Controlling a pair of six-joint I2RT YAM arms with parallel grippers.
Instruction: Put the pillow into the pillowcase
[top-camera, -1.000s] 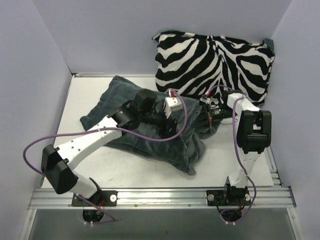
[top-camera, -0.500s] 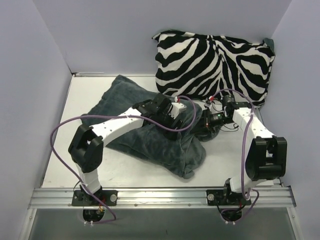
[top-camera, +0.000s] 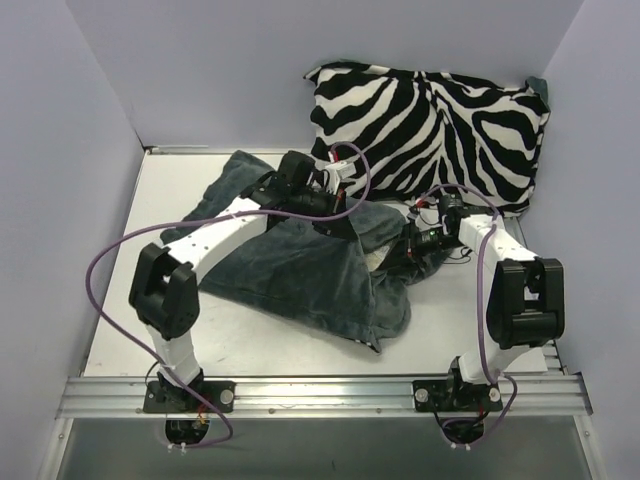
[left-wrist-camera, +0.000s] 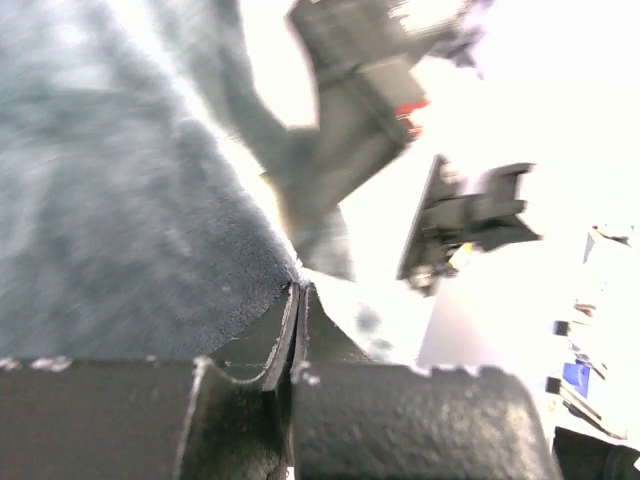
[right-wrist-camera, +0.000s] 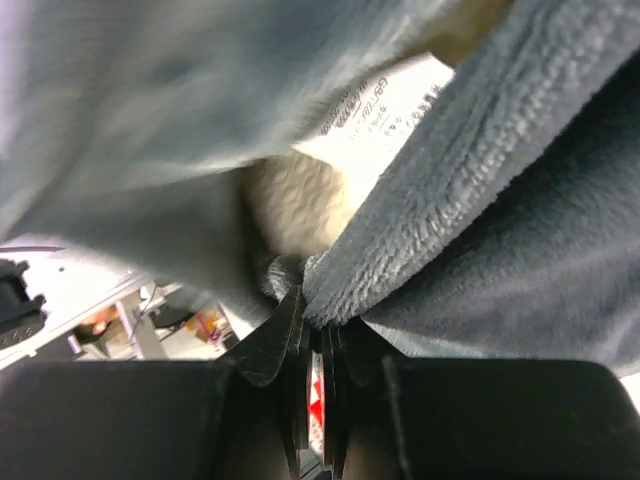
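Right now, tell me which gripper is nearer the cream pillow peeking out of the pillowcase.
Right. The right gripper, jaws shut on the pillowcase edge, sits right beside the exposed pillow; the left gripper pinches the pillowcase farther back and to the left.
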